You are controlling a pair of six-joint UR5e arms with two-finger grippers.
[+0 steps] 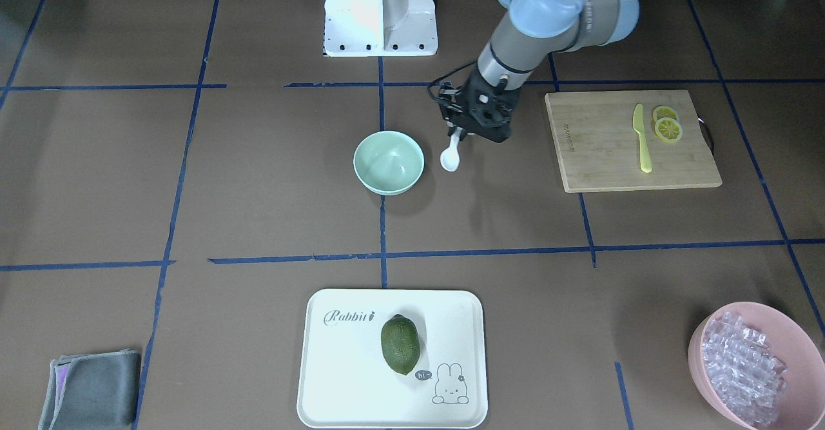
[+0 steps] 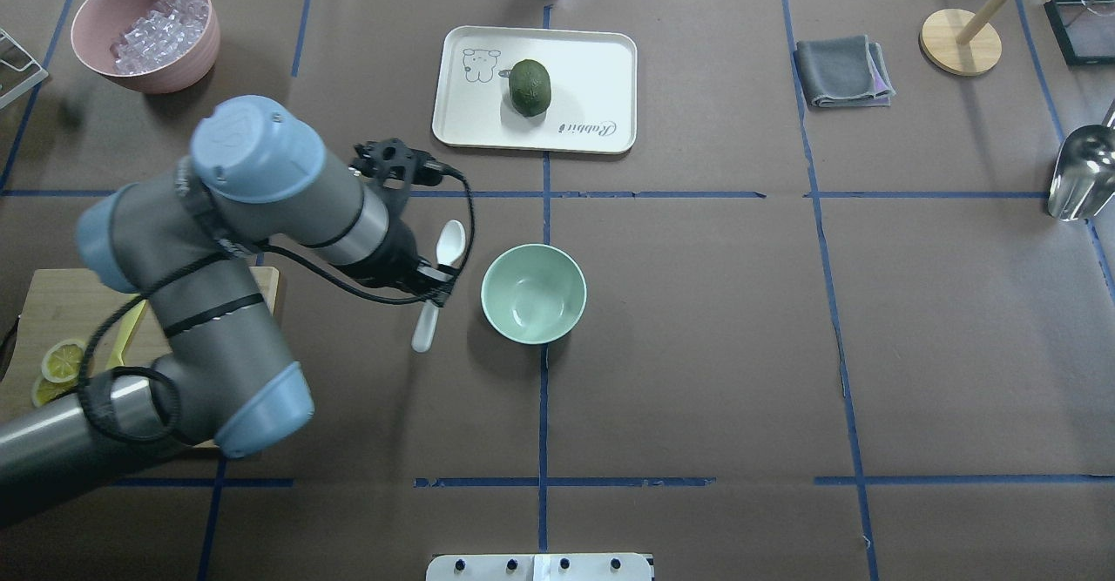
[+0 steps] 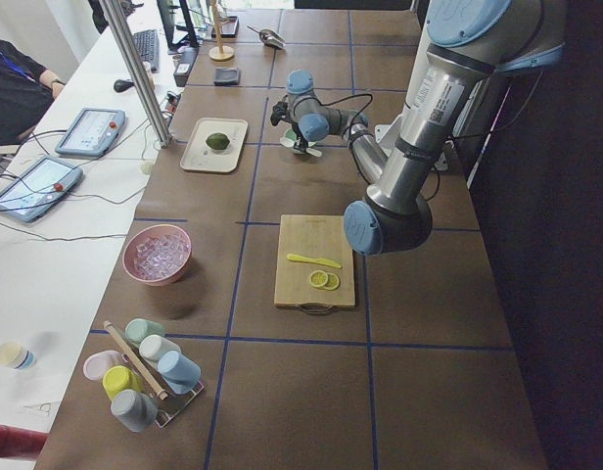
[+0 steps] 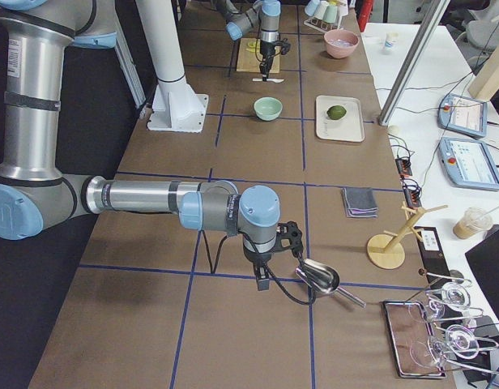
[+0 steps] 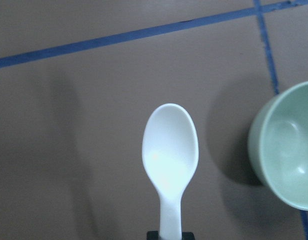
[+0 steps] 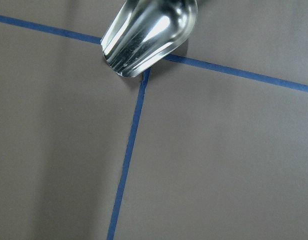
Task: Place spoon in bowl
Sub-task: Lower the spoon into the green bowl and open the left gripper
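My left gripper (image 1: pixel 459 135) is shut on the handle of the white plastic spoon (image 1: pixel 450 157) and holds it level above the table. The spoon's scoop points away from the robot. The mint-green bowl (image 1: pixel 388 162) stands just beside the spoon, apart from it, and is empty. In the overhead view the gripper (image 2: pixel 433 287) holds the spoon (image 2: pixel 449 246) just left of the bowl (image 2: pixel 533 293). The left wrist view shows the spoon (image 5: pixel 170 155) with the bowl (image 5: pixel 286 145) at the right edge. My right gripper (image 4: pixel 262 279) is far off; I cannot tell if it is open or shut.
A wooden cutting board (image 1: pixel 606 159) with a yellow knife (image 1: pixel 641 138) and lemon slices (image 1: pixel 668 126) lies by the left arm. A white tray (image 1: pixel 335 365) holds an avocado (image 1: pixel 399 344). A pink bowl (image 1: pixel 796 333) of clear cubes, a grey cloth (image 1: pixel 90 388) and a metal scoop (image 6: pixel 149 35) are further off.
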